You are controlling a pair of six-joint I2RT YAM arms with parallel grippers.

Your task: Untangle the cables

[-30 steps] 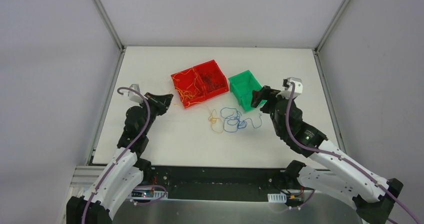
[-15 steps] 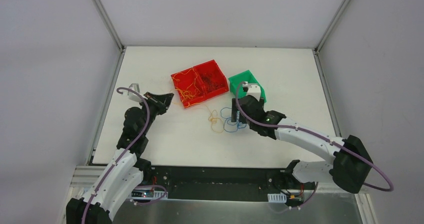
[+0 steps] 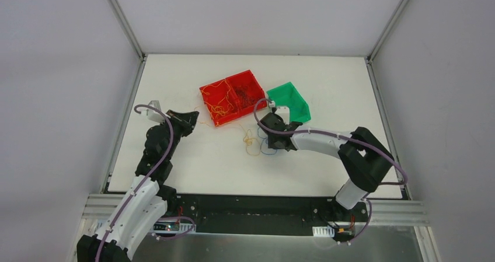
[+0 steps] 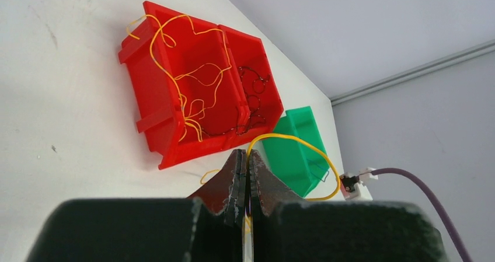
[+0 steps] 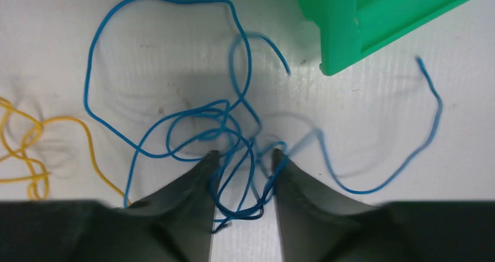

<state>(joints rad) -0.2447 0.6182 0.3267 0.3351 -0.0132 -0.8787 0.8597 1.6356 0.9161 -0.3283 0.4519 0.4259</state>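
Top view: thin yellow and blue cables (image 3: 252,145) lie on the white table (image 3: 192,163) near the red double bin (image 3: 233,97), right gripper (image 3: 269,140) over them. Left wrist: left gripper (image 4: 244,157) pinching a yellow strand (image 4: 292,139). Right wrist: jaws spread, straddling blue loops (image 5: 222,105).

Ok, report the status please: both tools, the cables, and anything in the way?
Left tool shut on yellow cable. Right tool open, low astride blue cables, strands between its fingers. Green bin close beside, not blocking.
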